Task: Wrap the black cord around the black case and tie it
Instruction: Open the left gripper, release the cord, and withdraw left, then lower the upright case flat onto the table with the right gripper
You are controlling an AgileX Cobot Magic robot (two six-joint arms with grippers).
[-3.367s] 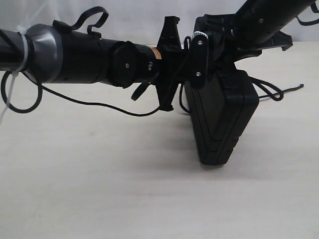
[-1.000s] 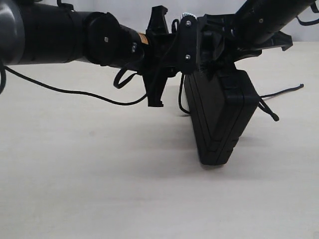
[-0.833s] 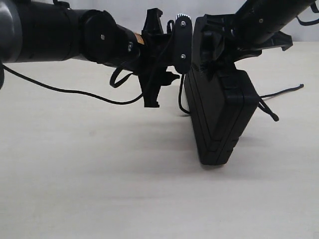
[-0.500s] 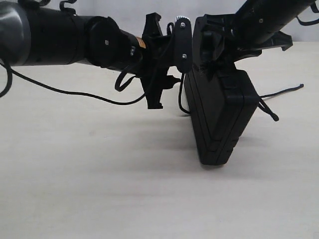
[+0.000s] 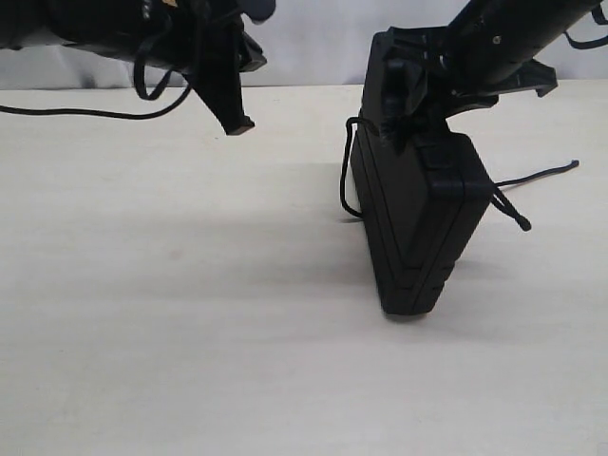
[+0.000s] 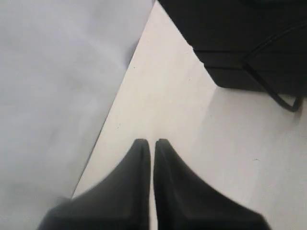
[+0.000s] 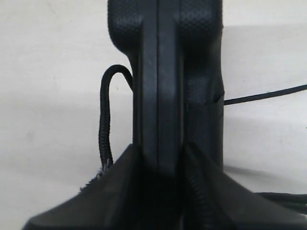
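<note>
Exterior and both wrist views: you can read no text, label, brand, number or sign on any surface. The black case (image 5: pixel 418 228) shows you only plain moulded plastic with ribbed edges, and the tabletop (image 5: pixel 190 332) carries no marking.

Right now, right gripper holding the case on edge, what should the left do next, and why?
Probably open the left gripper and reach for the slack black cord loop beside the black case: its jaws are shut, empty, and the wrap hangs loose.
</note>
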